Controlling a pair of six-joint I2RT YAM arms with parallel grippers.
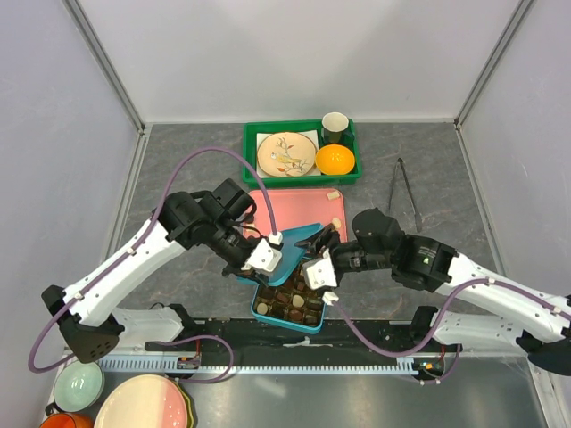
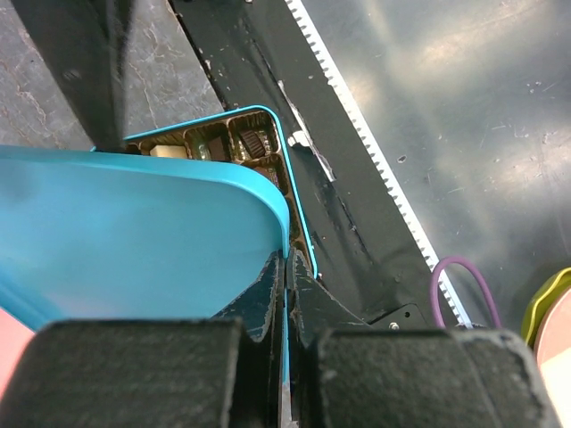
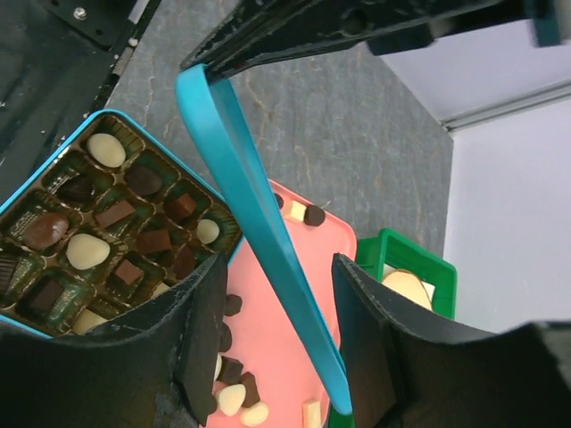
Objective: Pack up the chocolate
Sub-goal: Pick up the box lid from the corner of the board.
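Found chocolate (image 3: 87, 251) seated in the cups of a teal box (image 1: 287, 326): dark, lighter brown and cream pieces, round, square and oval. Saw most cups filled. Spotted more pieces loose on a pink tray (image 3: 268, 348) just behind the box, some dark and pale ones close by the right fingers (image 3: 205, 339) and a couple near the tray's far edge.

Saw the box at the near edge of the table (image 1: 446, 160), in front of the arm bases and below both grippers.

Noted a teal lid (image 3: 259, 223) tilted over the box, raised on its far side, leaving part of the chocolate uncovered. Saw the left gripper (image 2: 285, 259) clamped tight on the lid's rim, fingers pressed together with only the rim between them. Saw the right gripper (image 3: 278, 267) astride the lid's other edge, fingers spread, with a gap showing on each side of the rim near the tips.

Found a green crate (image 1: 252, 156) behind the tray, holding a patterned plate (image 1: 287, 153), an orange (image 1: 335, 160) and a dark cup (image 1: 335, 127). Saw tongs (image 1: 406, 192) lying on the table right of the crate, well apart from the box.
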